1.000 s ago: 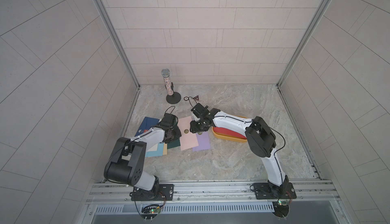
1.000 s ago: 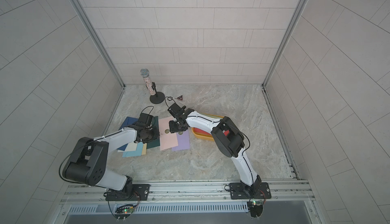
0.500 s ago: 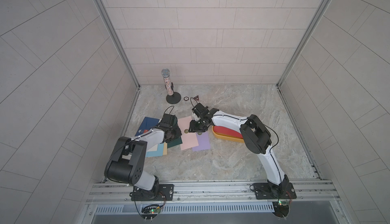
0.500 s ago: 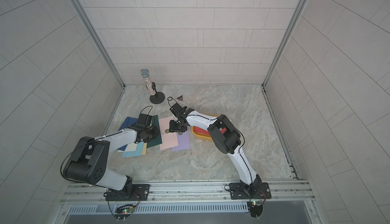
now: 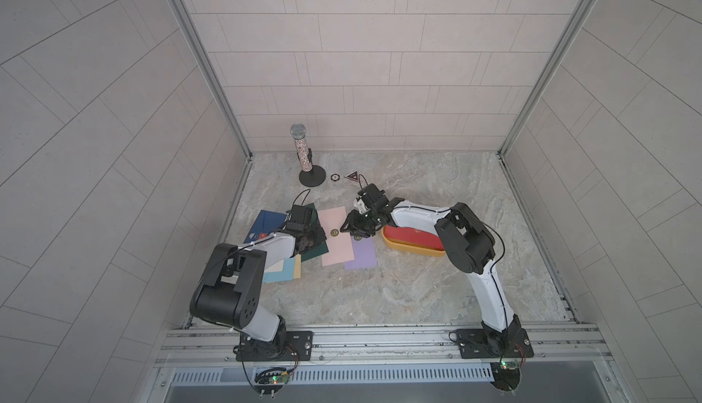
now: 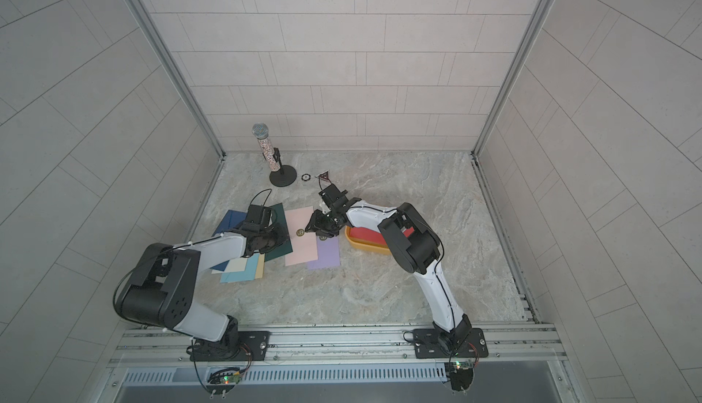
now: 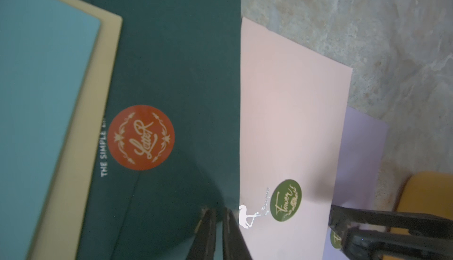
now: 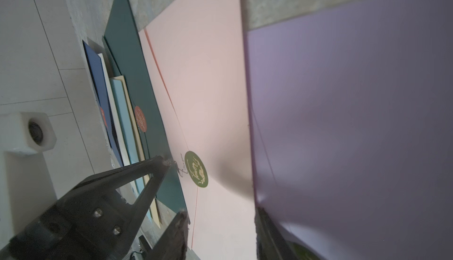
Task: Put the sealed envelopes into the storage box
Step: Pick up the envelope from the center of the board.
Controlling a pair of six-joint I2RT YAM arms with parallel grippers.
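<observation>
We judge the pink envelope to be next. It lies flat on the table, long axis running near to far, overlapping the lilac envelope on its right. Our right pincer hangs low over that right edge, jaws apart, one finger on the pink side. Our left pincer, fingers together, points at the pink envelope's left edge beside the dark green envelope; whether it pins anything we cannot tell. The storage box, holding a red envelope, sits just right of the right pincer, so the right arm is nearer.
</observation>
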